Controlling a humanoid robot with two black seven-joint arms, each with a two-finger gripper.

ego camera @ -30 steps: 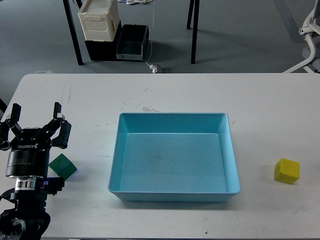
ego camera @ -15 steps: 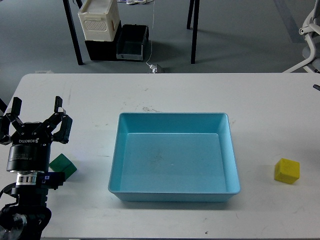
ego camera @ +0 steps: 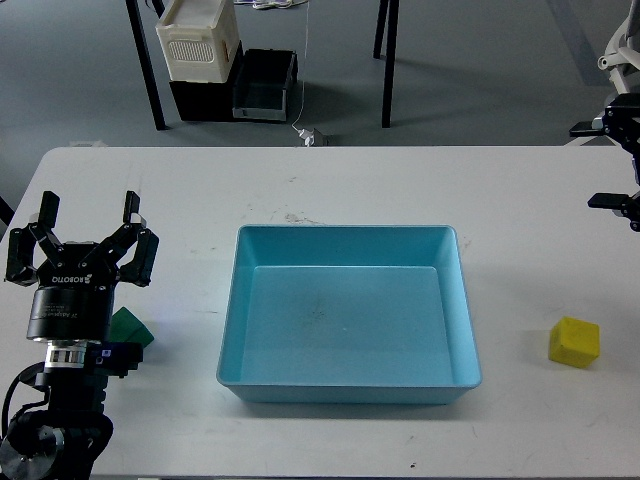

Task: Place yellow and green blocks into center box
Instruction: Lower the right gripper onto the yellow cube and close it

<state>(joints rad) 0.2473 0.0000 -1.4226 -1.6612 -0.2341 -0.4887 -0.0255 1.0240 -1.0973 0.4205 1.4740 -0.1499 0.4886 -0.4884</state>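
Observation:
The green block (ego camera: 129, 326) lies on the white table left of the box, partly hidden behind my left gripper's body. My left gripper (ego camera: 85, 232) stands above it, fingers spread open and empty. The yellow block (ego camera: 574, 342) lies on the table right of the box, near the right edge. My right gripper (ego camera: 603, 164) shows at the right edge, well beyond the yellow block, with its two fingers apart and nothing between them. The light blue center box (ego camera: 345, 232) is empty.
The white table (ego camera: 340, 185) carries only the box and the two blocks. Beyond its far edge are black table legs (ego camera: 150, 80), stacked white and black bins (ego camera: 215, 60) on the floor, and a chair base (ego camera: 620, 80) at the right.
My left gripper has moved up and slightly right, covering more of the green block. My right gripper has come into view at the right edge.

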